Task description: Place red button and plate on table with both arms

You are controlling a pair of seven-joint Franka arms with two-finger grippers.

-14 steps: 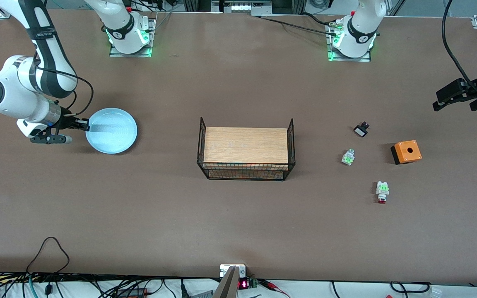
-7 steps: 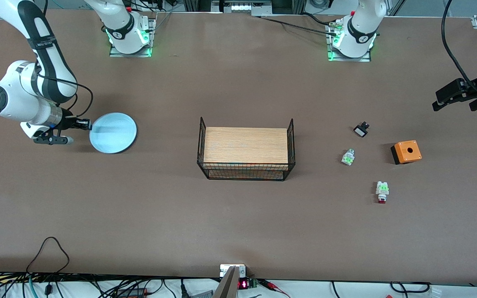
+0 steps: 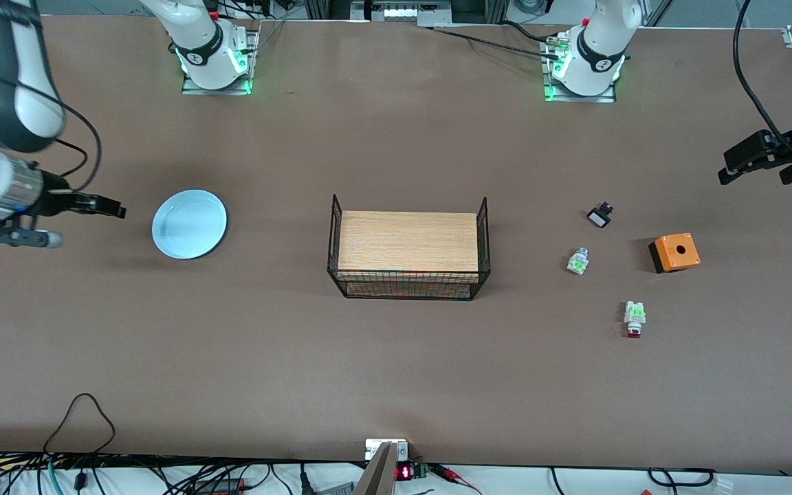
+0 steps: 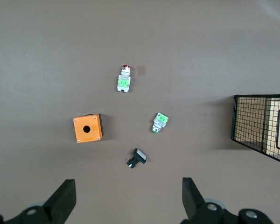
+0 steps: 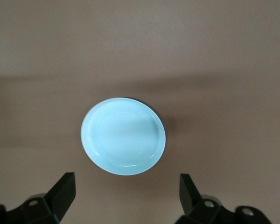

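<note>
The light blue plate [image 3: 189, 224] [image 5: 123, 142] lies flat on the brown table [image 3: 396, 371], toward the right arm's end. My right gripper [image 3: 88, 225] [image 5: 126, 182] hangs open beside the plate, apart from it and holding nothing. The red button [image 3: 634, 320] [image 4: 124, 79] lies on the table toward the left arm's end, its red cap pointing at the front camera. My left gripper [image 3: 753, 175] [image 4: 128, 184] waits open and empty above the table at that end, well away from the button.
A wooden board with black wire-mesh sides [image 3: 408, 251] [image 4: 263, 126] stands mid-table. Near the button lie an orange box with a hole [image 3: 674, 252] [image 4: 87, 128], a white-green part [image 3: 577, 261] [image 4: 159, 122] and a small black part [image 3: 599, 216] [image 4: 136, 158].
My right gripper has opened, let go of the plate's rim and drawn back toward the table's end. The plate now rests flat. The left arm has not moved.
</note>
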